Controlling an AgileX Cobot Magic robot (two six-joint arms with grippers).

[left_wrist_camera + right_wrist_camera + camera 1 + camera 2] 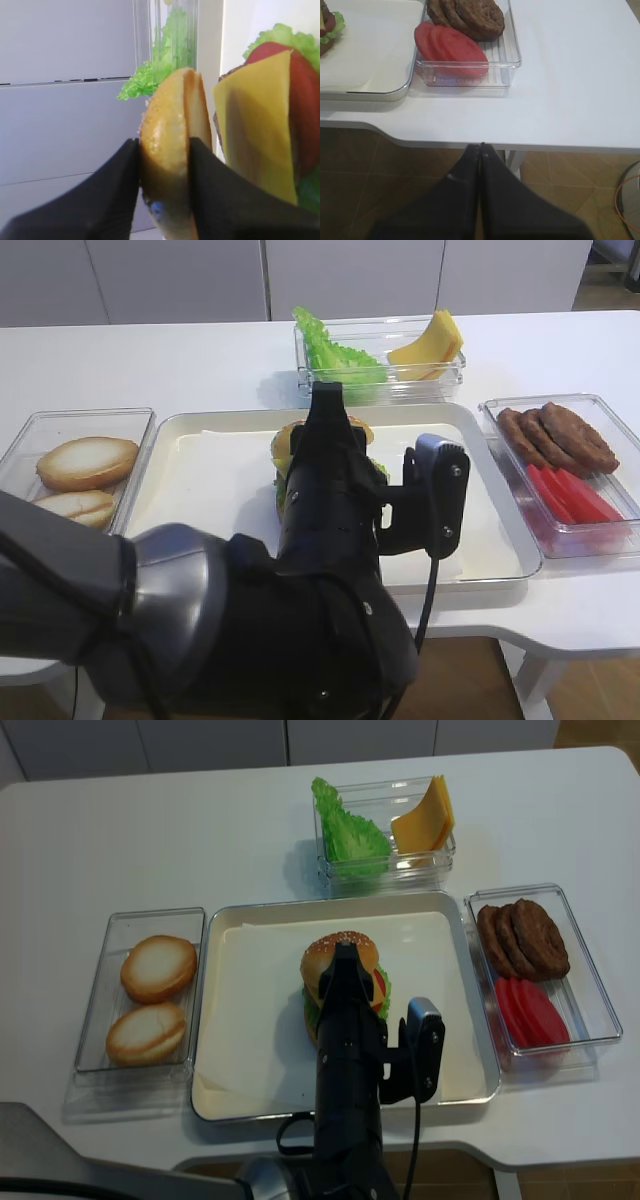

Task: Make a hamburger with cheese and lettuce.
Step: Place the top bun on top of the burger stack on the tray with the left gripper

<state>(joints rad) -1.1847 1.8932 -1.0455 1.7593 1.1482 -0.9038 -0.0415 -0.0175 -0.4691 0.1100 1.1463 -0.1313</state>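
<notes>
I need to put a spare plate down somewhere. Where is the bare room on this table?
Free: the white tabletop behind the clear bun bin and left of the clear lettuce-and-cheese bin; also the back right corner. On the white tray, paper lies bare either side of the stacked hamburger, but the left gripper works there. Crowded: the right edge around the patty-and-tomato bin.

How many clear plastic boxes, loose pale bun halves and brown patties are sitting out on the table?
Clear plastic boxes: 3
Loose pale bun halves: 2
Brown round patties: 3
Total: 8
</notes>
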